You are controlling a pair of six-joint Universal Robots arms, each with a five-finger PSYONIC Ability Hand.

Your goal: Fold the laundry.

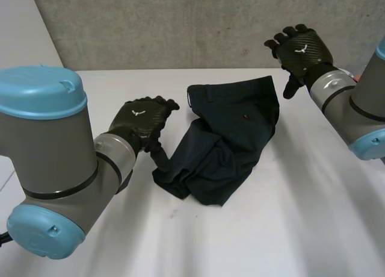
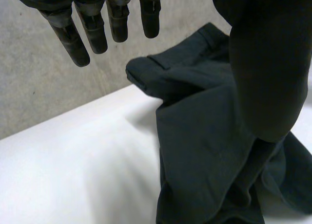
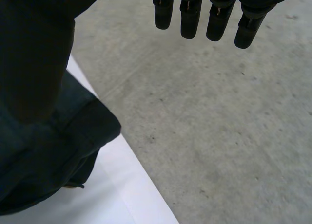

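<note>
Left hand (image 1: 144,123) hangs just beside the crumpled dark trousers (image 1: 231,132) on the table (image 1: 313,205), fingers (image 2: 97,34) relaxed, holding nothing; right hand (image 1: 301,48), empty too, hangs near their far edge, probably ready to grasp.

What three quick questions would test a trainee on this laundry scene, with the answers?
1. True or false: the right hand is holding the trousers.
2. The trousers are: A) neatly folded, B) lying rumpled on the table, C) hanging from a hand.
3. Fill in, open or shut: the left hand is ___.
Key: 1 false; 2 B; 3 open.
</note>
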